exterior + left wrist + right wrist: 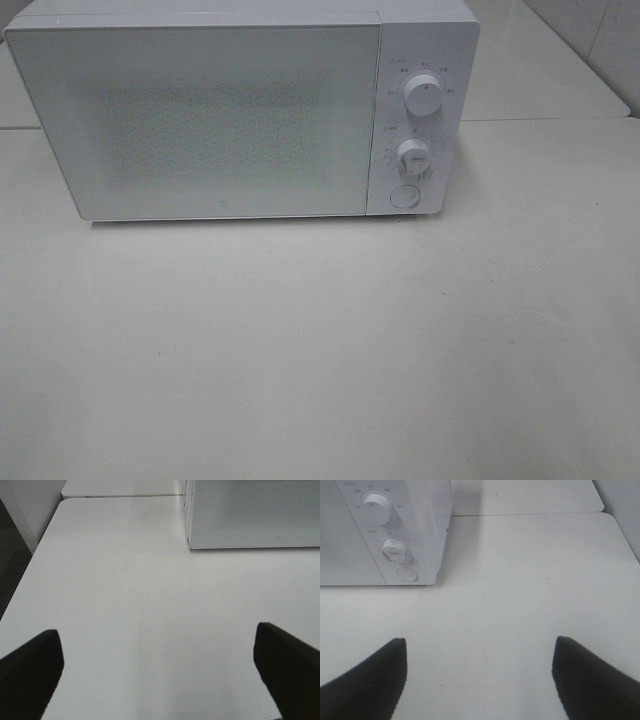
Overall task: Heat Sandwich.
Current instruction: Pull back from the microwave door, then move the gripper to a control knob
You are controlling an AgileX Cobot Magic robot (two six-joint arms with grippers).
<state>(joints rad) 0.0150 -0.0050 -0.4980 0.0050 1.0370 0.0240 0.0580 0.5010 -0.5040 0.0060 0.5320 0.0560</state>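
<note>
One white microwave (240,115), door (195,125) shut, inside unseen

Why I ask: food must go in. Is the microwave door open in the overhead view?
No, the microwave door sits shut, flush beside the knob panel.

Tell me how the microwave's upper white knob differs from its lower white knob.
The upper white round knob is larger than the lower white round knob. The upper one stands apart from the round button; the lower one sits just above it. Both are white.
</note>
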